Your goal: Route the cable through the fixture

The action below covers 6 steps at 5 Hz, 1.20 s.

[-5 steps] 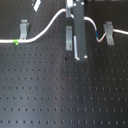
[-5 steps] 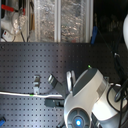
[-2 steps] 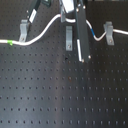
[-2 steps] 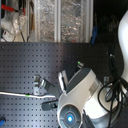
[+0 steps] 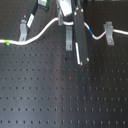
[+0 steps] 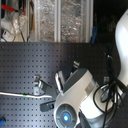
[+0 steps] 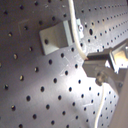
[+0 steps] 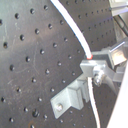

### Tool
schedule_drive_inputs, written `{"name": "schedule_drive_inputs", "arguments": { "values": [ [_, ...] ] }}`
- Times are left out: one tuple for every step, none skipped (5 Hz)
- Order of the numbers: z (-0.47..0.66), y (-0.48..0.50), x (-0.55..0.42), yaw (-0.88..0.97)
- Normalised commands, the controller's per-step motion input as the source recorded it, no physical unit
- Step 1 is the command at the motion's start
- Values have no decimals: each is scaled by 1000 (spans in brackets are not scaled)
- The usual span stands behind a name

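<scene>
Robotics lab bench. Black perforated breadboard table (image 5: 60, 95) with a regular hole grid, like an optical table, spreads under and all around the gripper (image 5: 82, 59). Small grey metal clip fixtures (image 5: 23, 30) bolted to it. Behind the arm, shelving with clear plastic bins (image 6: 60, 20).

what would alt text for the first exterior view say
A long thin white cable runs across a black perforated board, carrying a small green marker near the first exterior view's left and a short blue section further right. Three grey metal clips stand along it, with the robot's gripper over the middle one.
</scene>
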Motion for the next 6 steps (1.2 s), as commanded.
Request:
{"name": "schedule_drive_inputs", "arguments": {
  "values": [
    [70,282,-120,246],
    [238,1,0,0],
    [2,-16,6,0],
    [-1,-242,86,-294],
    [39,0,0,0],
    [338,49,-120,180]
  ]
}}
